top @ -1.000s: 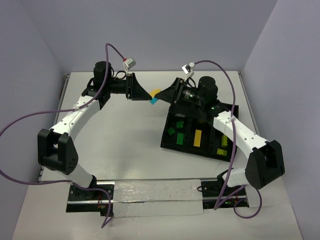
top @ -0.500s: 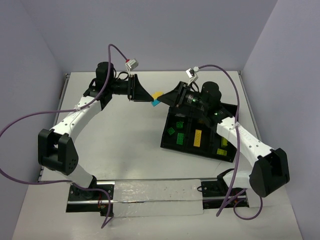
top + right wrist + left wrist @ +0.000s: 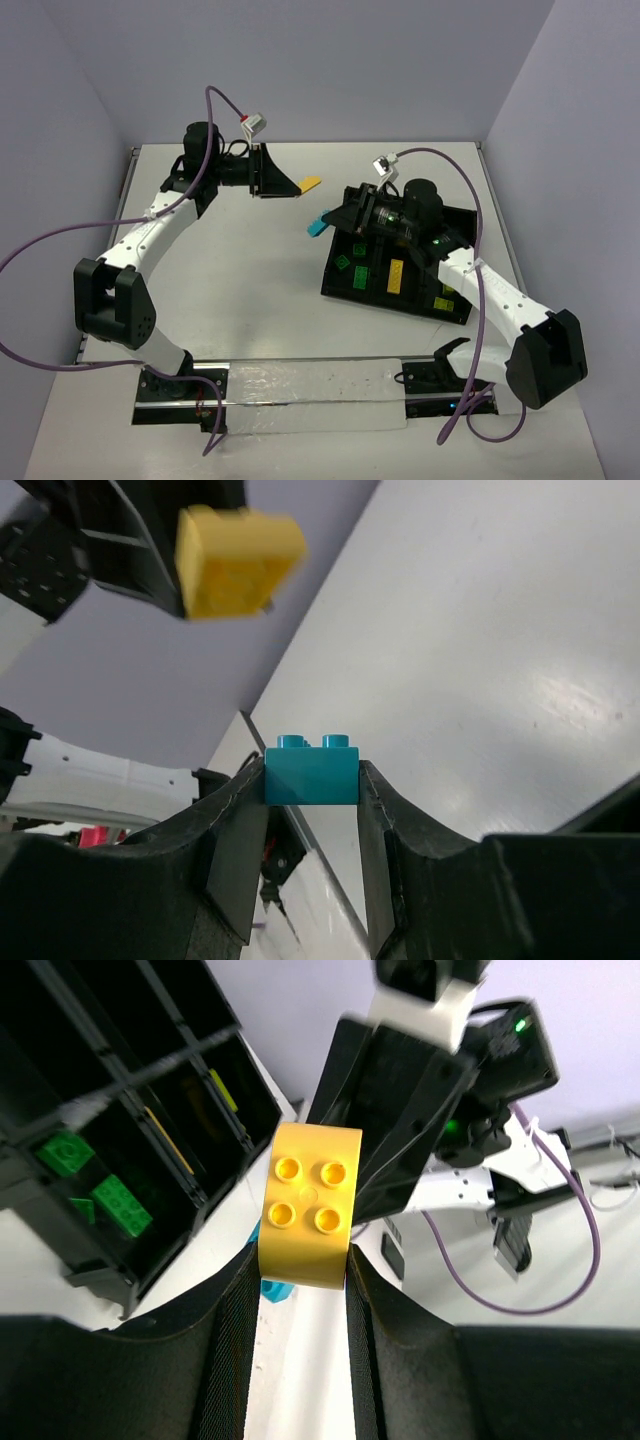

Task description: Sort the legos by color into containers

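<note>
My left claw (image 3: 300, 188) is pinching a yellow brick (image 3: 308, 1205) up over the worktop (image 3: 250, 290). My right claw (image 3: 322, 224) is gripping a blue brick (image 3: 311, 772) just beside the tray (image 3: 395, 302). I am carrying one colour per claw, I judge, so that each can drop into its own compartment.

An overhead camera looks down from behind, and the facing wrist cameras both see the yellow brick (image 3: 305, 1205).
</note>
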